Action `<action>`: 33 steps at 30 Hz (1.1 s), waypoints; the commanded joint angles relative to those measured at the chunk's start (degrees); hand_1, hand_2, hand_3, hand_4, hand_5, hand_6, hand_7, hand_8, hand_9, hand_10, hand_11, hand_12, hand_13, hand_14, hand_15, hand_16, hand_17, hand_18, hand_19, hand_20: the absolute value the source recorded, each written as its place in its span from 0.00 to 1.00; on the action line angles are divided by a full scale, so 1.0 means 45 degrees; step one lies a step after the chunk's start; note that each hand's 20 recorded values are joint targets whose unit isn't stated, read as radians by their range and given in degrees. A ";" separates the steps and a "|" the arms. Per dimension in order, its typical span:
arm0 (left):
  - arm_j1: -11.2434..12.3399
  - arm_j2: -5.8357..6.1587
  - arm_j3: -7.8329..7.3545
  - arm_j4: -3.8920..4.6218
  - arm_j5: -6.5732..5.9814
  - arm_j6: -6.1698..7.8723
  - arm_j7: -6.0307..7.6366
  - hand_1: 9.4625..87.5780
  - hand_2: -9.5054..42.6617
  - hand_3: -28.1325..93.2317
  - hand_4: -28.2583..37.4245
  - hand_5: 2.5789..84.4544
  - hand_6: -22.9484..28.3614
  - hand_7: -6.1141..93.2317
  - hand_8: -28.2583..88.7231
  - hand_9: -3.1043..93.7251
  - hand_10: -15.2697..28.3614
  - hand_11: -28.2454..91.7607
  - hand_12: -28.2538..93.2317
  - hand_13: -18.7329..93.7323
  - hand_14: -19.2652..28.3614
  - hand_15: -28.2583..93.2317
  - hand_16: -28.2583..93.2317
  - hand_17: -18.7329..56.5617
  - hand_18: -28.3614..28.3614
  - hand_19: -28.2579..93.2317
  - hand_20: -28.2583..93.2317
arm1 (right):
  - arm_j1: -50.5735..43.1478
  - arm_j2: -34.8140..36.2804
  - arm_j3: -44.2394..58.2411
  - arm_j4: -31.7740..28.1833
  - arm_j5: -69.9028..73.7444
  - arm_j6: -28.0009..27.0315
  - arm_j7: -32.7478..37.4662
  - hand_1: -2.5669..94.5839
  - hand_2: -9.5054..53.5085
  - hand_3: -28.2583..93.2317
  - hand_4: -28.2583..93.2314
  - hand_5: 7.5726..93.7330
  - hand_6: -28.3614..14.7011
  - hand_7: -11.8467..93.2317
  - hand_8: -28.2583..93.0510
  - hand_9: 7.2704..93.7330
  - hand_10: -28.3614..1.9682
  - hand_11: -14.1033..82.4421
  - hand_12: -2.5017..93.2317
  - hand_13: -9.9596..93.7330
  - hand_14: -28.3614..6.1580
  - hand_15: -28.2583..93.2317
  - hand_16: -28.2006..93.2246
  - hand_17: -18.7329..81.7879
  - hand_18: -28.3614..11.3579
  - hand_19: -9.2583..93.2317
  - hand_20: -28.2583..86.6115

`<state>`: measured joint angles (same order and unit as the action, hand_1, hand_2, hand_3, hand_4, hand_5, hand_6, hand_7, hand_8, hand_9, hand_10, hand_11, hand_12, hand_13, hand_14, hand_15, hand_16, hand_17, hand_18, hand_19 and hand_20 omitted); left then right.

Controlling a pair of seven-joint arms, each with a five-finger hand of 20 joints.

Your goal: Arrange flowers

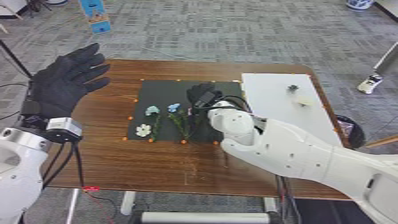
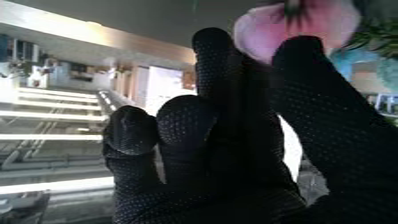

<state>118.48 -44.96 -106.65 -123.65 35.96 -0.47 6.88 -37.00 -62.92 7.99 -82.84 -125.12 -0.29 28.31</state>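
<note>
"Head view: one blue panel (image 1: 95,17) standing beyond the table, its markings too small to read. And the surface?"

"One brown wooden table (image 1: 107,165), bearing one black mat (image 1: 155,90) with orange dots (image 1: 184,142) along its near edge; one white sheet (image 1: 271,115) at the mat's right, carrying a small dark piece (image 1: 292,88) and a pale one (image 1: 304,101)."

"Flowers on the mat?"

"One white flower (image 1: 143,130), one pale teal flower (image 1: 152,110), one blue flower (image 1: 174,107), with green stems (image 1: 178,125) running toward the near edge."

"The room?"

"Grey patterned carpet (image 1: 204,30); one blue-and-white pot (image 1: 359,4) at the far right."

"Edges and room to move?"

"A band of brown wood between the mat and the left edge, a broader one at the near side; the white sheet takes up most of the right side."

"The hands?"

"Left hand (image 1: 60,85): raised by the far left corner, fingers spread apart. Right hand (image 1: 202,95): over the mat's right part."

"Its state?"

"Right wrist view: right hand (image 2: 222,165) pinching one pink flower (image 2: 333,22) between thumb and finger, two other fingers curled. Blue petals and greenery show near the pink flower."
</note>
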 commanded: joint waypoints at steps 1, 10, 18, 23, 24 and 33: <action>0.0174 -0.0056 -0.0160 -0.0048 -0.0039 -0.0036 -0.0022 0.14 0.09 0.81 0.00 0.34 0.50 0.23 0.17 0.32 0.62 0.38 0.36 0.37 0.69 0.42 0.25 0.10 0.90 0.59 0.30 | -0.0143 0.0385 0.0554 -0.0584 -0.0076 -0.0566 -0.0337 0.40 0.00 0.94 0.00 0.60 0.71 0.38 0.11 0.62 0.62 0.48 0.30 0.66 0.54 0.93 0.52 0.51 0.19 0.98 0.77; 0.0709 -0.0459 -0.0401 -0.0229 -0.0021 0.0023 -0.0077 0.14 0.10 0.81 0.00 0.34 0.50 0.23 0.17 0.32 0.62 0.38 0.36 0.37 0.70 0.42 0.25 0.10 0.90 0.59 0.30 | -0.1665 0.2423 0.2813 -0.2292 0.0019 0.1020 -0.0041 0.36 0.00 0.94 0.00 0.43 0.59 0.34 0.14 0.45 0.50 0.46 0.29 0.62 0.50 0.94 0.51 0.50 0.17 0.98 0.77; 0.1487 -0.0929 -0.0687 -0.0402 0.0022 0.0141 -0.0146 0.14 0.10 0.81 0.00 0.34 0.50 0.23 0.17 0.32 0.62 0.38 0.36 0.37 0.70 0.42 0.25 0.10 0.90 0.59 0.30 | -0.4230 0.5211 0.5900 -0.2723 -0.0329 0.2594 0.0680 0.32 0.00 0.96 0.00 0.16 0.44 0.24 0.19 0.13 0.35 0.31 0.30 0.43 0.37 0.94 0.41 0.39 0.18 0.88 0.74; 0.1899 -0.1098 -0.0883 -0.0508 -0.0007 0.0232 -0.0031 0.14 0.09 0.81 0.00 0.34 0.50 0.23 0.17 0.32 0.62 0.38 0.36 0.37 0.70 0.42 0.25 0.10 0.90 0.59 0.30 | -0.5717 0.6680 0.7426 -0.2877 0.0102 0.2139 0.1557 0.32 0.00 0.95 0.00 0.13 0.41 0.19 0.20 0.13 0.31 0.23 0.29 0.42 0.37 0.93 0.40 0.39 0.19 0.86 0.71; 0.1930 -0.1116 -0.0879 -0.0512 -0.0012 0.0246 -0.0038 0.14 0.09 0.81 0.00 0.34 0.50 0.23 0.17 0.32 0.62 0.38 0.36 0.37 0.70 0.42 0.25 0.10 0.90 0.59 0.30 | -0.6037 0.6874 0.7706 -0.2849 0.0100 0.2242 0.1651 0.31 0.00 0.94 0.00 0.12 0.40 0.19 0.20 0.13 0.31 0.22 0.28 0.43 0.37 0.93 0.40 0.39 0.19 0.86 0.71; 0.2257 -0.1347 -0.0869 -0.0556 -0.0007 0.0156 -0.0192 0.14 0.10 0.81 0.00 0.34 0.50 0.23 0.17 0.32 0.62 0.38 0.36 0.37 0.70 0.42 0.25 0.10 0.90 0.59 0.30 | -0.6897 0.6908 0.8319 -0.1910 0.0347 0.1754 0.1760 0.30 0.00 0.93 0.00 0.17 0.42 0.19 0.20 0.19 0.37 0.22 0.26 0.49 0.40 0.93 0.41 0.41 0.16 0.86 0.70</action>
<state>127.12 -49.58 -110.39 -125.56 36.00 0.05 6.69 -67.91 -31.80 48.32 -95.68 -123.92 8.13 35.94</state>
